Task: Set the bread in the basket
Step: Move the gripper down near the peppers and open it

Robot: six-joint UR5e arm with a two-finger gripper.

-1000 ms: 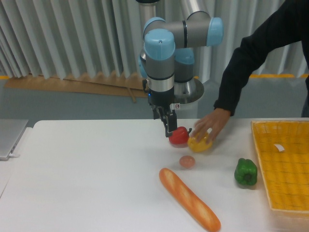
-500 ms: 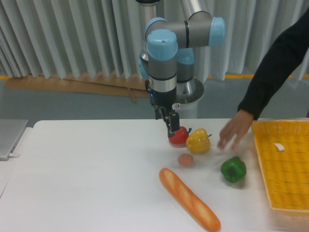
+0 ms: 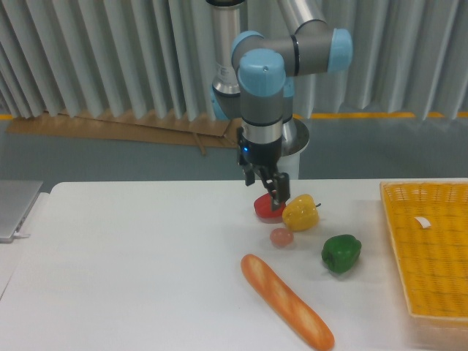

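The bread [image 3: 287, 301], a long orange-tan baguette, lies diagonally on the white table near the front edge. At the right edge sits the yellow woven basket [image 3: 409, 292], with a small white tag inside. My gripper [image 3: 276, 191] hangs above the table behind the bread, just over the red pepper [image 3: 266, 208]. Its dark fingers are open. Nothing is seen held in them.
A yellow pepper [image 3: 300, 213] sits beside the red one. A small pinkish egg [image 3: 281, 237] lies just in front of them, and a green pepper [image 3: 341, 253] lies between the bread and the basket. A grey device [image 3: 13, 207] sits at the table's left edge.
A person's arm has withdrawn out of view. The green pepper was shifted left. My gripper has moved slightly to the right.
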